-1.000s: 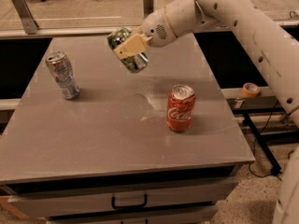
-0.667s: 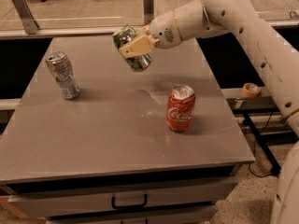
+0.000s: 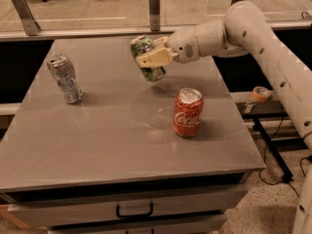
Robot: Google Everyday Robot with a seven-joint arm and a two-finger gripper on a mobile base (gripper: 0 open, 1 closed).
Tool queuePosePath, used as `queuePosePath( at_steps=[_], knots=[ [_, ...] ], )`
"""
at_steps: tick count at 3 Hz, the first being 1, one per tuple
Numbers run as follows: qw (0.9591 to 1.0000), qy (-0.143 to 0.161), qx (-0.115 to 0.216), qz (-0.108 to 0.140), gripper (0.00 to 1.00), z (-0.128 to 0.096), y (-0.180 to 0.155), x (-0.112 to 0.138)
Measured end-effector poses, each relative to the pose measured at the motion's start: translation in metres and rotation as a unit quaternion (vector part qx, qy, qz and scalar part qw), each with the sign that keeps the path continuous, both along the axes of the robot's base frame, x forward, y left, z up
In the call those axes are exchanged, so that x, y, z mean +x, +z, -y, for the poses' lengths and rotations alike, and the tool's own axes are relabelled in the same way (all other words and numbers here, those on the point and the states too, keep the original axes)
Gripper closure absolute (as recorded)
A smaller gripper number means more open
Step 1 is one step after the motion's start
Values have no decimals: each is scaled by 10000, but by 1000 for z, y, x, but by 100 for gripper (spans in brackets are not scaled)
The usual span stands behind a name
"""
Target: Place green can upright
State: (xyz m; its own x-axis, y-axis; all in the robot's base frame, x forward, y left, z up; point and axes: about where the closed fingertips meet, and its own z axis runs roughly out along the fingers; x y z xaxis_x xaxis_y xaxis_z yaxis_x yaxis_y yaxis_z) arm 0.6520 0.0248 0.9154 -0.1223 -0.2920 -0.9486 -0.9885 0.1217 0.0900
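The green can (image 3: 148, 71) has a green and white label and a silver top. It hangs in the air above the far middle of the grey table (image 3: 97, 130), with its top tilted a little to the left. My gripper (image 3: 152, 58) is shut on the green can, one cream finger across its front. The white arm reaches in from the right.
A red Coca-Cola can (image 3: 188, 112) stands upright at the table's right middle, in front of the held can. A dented silver, pale-blue can (image 3: 65, 78) stands at the left. A roll of tape (image 3: 261, 93) sits on a ledge to the right. Drawers run below the table's front edge.
The gripper has carried the green can a little to the right and back, and the can has turned only slightly and is still tilted. The other two cans have not moved.
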Motion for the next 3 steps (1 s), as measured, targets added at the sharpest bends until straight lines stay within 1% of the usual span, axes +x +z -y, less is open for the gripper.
queuePosePath(
  at_steps=[1, 2, 3],
  knots=[
    [9991, -37, 394, 144, 100, 11, -9, 2],
    [9961, -29, 816, 331, 82, 20, -12, 3],
    [9932, -3, 1082, 431, 59, 26, -14, 2]
  ],
)
